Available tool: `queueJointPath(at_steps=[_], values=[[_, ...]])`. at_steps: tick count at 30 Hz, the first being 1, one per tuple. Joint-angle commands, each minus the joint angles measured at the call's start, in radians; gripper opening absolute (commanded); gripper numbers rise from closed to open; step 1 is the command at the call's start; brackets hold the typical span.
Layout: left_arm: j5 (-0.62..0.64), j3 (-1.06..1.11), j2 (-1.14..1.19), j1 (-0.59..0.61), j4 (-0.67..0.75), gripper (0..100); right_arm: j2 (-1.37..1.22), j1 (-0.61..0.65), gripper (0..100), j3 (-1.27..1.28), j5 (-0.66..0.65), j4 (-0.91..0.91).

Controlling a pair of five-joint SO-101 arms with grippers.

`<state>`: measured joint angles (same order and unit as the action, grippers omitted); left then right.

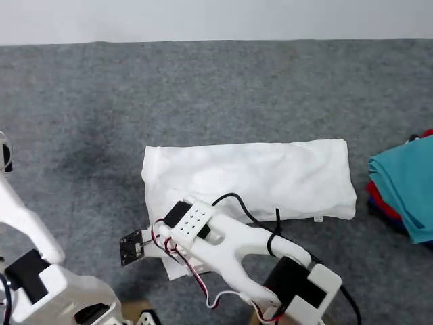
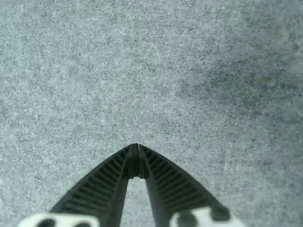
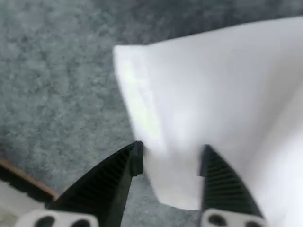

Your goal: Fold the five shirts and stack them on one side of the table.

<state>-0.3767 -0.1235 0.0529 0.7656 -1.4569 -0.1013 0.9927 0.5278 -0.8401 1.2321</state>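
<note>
Now, right claw (image 3: pixel 170 158): gaping open around white folded cloth shirt (image 3: pixel 213 85).
Left claw (image 2: pixel 138 149): hovering closed above grey felt tabletop (image 2: pixel 142 56).

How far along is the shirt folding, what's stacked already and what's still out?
Done: a stack sits at the high view's right edge, teal on top with red and blue showing beneath. In hand: the white shirt lies mid-table partly folded, the right hand open around its corner. The left hand is shut over bare carpet. Left: finishing that fold and stacking it.
</note>
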Motion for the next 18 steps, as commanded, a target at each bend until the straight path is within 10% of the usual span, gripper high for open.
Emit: queueJointPath(at_steps=[1, 18], values=[[-0.005, -0.004, -0.043, 0.006, 0.011, 0, -0.005, 0.005, 7.7, 0.0, 0.009, -0.025], [-0.005, 0.015, -0.043, 0.006, 0.009, 0, -0.013, -0.166, 1.0, -0.299, 0.006, 0.122]])
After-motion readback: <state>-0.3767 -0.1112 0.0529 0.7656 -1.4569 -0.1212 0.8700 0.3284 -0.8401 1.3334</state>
